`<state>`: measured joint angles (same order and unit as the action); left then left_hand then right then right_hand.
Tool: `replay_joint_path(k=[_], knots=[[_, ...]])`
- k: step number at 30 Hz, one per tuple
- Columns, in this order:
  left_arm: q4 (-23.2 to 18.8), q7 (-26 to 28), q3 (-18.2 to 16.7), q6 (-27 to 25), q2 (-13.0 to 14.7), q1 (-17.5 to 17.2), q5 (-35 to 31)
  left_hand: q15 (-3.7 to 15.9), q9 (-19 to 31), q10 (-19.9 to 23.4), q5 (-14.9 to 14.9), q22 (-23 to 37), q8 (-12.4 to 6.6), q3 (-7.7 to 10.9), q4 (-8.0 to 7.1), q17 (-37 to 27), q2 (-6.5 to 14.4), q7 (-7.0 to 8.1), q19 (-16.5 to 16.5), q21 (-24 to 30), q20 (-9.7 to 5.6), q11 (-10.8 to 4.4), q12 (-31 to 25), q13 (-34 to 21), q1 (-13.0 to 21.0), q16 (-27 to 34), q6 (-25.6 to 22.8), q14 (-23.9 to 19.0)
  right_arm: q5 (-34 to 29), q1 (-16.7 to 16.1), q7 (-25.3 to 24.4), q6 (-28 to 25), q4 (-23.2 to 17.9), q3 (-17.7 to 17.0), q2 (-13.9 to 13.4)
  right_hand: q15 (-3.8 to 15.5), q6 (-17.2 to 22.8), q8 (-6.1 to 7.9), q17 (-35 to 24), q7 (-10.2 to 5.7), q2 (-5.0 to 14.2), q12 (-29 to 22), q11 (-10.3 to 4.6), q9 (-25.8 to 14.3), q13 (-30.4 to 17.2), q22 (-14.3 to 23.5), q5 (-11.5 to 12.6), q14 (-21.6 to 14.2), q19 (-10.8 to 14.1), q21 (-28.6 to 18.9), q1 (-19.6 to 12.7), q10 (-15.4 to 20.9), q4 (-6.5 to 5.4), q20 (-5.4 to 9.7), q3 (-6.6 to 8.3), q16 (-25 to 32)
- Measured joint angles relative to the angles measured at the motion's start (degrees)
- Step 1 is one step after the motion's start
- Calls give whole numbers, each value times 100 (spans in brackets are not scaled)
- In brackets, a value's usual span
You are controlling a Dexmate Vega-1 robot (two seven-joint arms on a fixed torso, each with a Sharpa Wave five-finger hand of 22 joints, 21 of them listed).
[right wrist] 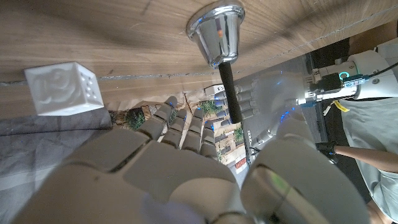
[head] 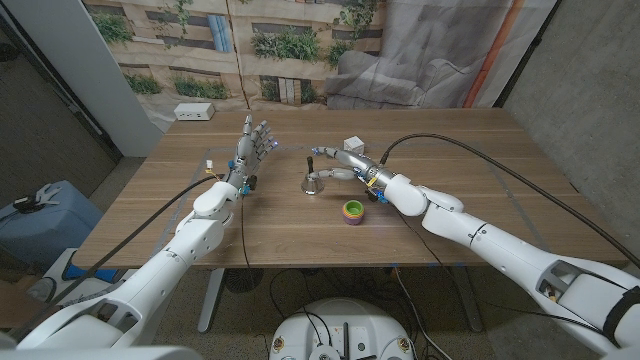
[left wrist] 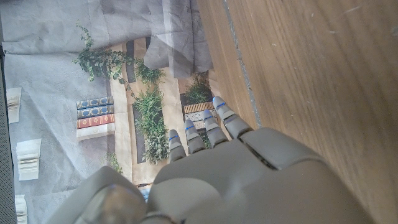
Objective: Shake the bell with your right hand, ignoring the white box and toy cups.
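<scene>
At the left of the wooden table [head: 460,150], the left hand [head: 252,148] is held upright above the surface, its fingers apart and nothing in them. Toward the middle, the bell [head: 315,182] is seen standing on its silver mouth with its dark handle pointing straight up, so its long axis is vertical. Just to the right of it, the right hand [head: 338,165] is reached in from the side at handle height; its fingers are spread on either side of the dark stem (in the right wrist view the handle [right wrist: 231,93] runs up between thumb and fingers) but no firm grip can be confirmed, and the hand is judged not yet closed. The right hand is plainly the nearer of the two. The toy cups [head: 352,211] are stacked near the front of the bell, and the white box [head: 354,144] is set just behind the right hand.
</scene>
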<state>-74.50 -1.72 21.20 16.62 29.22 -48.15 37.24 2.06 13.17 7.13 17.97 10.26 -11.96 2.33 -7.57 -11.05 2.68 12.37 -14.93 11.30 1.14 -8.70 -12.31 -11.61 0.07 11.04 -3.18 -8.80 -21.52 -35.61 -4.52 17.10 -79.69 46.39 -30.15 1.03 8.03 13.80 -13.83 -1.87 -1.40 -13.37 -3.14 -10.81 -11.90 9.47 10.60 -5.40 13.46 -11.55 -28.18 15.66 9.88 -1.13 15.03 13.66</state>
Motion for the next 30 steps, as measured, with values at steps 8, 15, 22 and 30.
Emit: replay_joint_path(k=[8, 15, 22, 30], knots=[[0, 0, 0, 0, 0, 0, 0, 0, 0, 0, 0, 0, 0, 0, 0, 0, 0, 0, 0, 0, 0, 0, 0, 0, 0, 0, 0, 0, -43, 78, -194, 73, 243, 85, 147, 121, 439, 150, 28, -15, -9, -84, -68, -27, 1, 0, 26, -329, 158, 0, -172, 406, -33, 35, 32, 118], [2, 0, 0, 2, 1, 1, 0, 0, 0, 0, 0, 0, 0, 0, 0, 0, 0, 0, 0, 0, 0, 0, 0, 0, 0, 0, 0, 0, -78, 105, -420, 79, 395, 125, 260, 117, 983, 368, 27, -68, 68, -157, -146, -54, -25, -1, 26, -631, 308, 0, -326, 864, -39, 62, 87, 228], [2, -1, 0, 2, 1, 1, 0, 0, 0, 0, 0, 0, 0, 0, 0, 0, 0, 0, 0, 0, 0, 0, 0, 0, 0, 0, 0, 0, -97, 105, -655, 23, 463, 138, 316, 142, 1466, 552, 27, -152, 31, -255, -213, -54, -24, -1, 26, -1007, 389, 0, -424, 1381, -63, 62, 111, 399], [2, -2, 0, 3, 2, 1, 0, 0, 0, 0, 0, 0, 0, 0, 0, 0, 0, 0, 0, 0, 0, 0, 0, 0, 0, 0, 0, 0, -144, 105, -905, -63, 545, 166, 388, 133, 1826, 698, 10, -328, 14, -329, -368, -53, -53, -1, 26, -1383, 643, 0, -722, 1926, -15, 87, 159, 567]])
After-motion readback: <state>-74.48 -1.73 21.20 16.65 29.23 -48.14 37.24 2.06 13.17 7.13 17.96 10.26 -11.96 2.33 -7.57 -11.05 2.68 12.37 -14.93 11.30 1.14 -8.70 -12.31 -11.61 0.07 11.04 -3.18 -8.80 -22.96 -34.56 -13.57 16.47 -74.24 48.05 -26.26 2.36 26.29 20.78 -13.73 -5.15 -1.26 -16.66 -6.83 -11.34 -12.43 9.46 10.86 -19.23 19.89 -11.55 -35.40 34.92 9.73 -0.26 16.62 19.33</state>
